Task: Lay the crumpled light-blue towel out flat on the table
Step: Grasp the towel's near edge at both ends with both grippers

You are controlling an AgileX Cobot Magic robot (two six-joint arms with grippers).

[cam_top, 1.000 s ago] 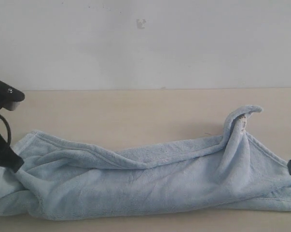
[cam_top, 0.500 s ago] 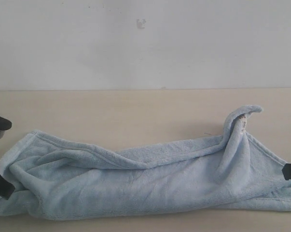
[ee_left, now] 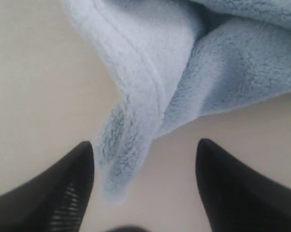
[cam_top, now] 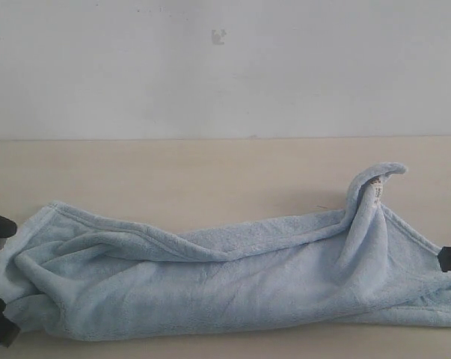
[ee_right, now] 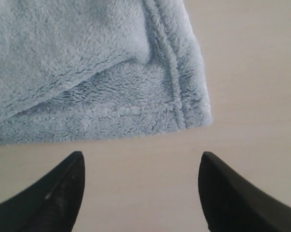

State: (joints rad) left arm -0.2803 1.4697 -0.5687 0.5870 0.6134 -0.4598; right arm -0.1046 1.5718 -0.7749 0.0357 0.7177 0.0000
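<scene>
A small white tag (cam_top: 375,192) on the towel (cam_top: 232,280) bears reddish print, apparently too blurred to read.

- The towel (cam_top: 232,277): fluffy, deep-piled terry cloth with stitched hems.
- The table (cam_top: 173,172): smooth and matt.
- The wall (cam_top: 322,67): matt, faintly mottled.

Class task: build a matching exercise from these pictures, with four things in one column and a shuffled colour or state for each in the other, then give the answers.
Column one
1 towel
2 table
3 left gripper
4 right gripper

Column two
A pale beige, flat
B open, towel tip between its jaws
C open, towel corner lying beyond its jaws
D light blue, bunched in folds

Pairs: 1-D, 2-A, 3-B, 4-C
</scene>
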